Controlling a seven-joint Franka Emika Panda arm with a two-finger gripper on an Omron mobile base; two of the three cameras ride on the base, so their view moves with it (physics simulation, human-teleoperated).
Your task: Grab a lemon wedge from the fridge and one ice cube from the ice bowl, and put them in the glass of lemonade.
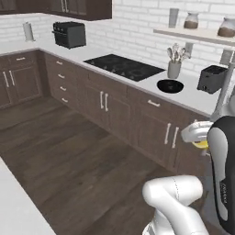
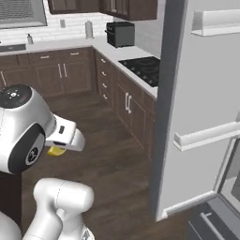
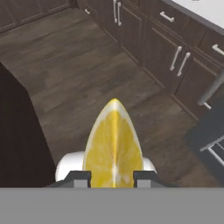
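You've got the lemon wedge (image 3: 113,144) clamped in the gripper (image 3: 113,178): in the hand view the two dark finger tips sit tight on either side of it, cut face toward the cam, pointed end up. From the right base view the wedge (image 2: 56,151) shows as a small yellow bit under the white hand, held in the air over the dark wood floor (image 2: 103,154), well apart from the counter. From the left base view you see a sliver of yellow (image 1: 200,144) just under the hand, in front of the brown cabinets (image 1: 151,124).

Fridge (image 2: 201,108) is on your right in the right base view, its grey door standing open w/ door shelves facing you.

Ice bowl (image 1: 170,86) sits on the white counter (image 1: 137,85), btwn the stovetop (image 1: 124,66) and the black toaster (image 1: 212,79), just in front of the utensil holder (image 1: 174,69). Can't tell what's in the bowl, too small.
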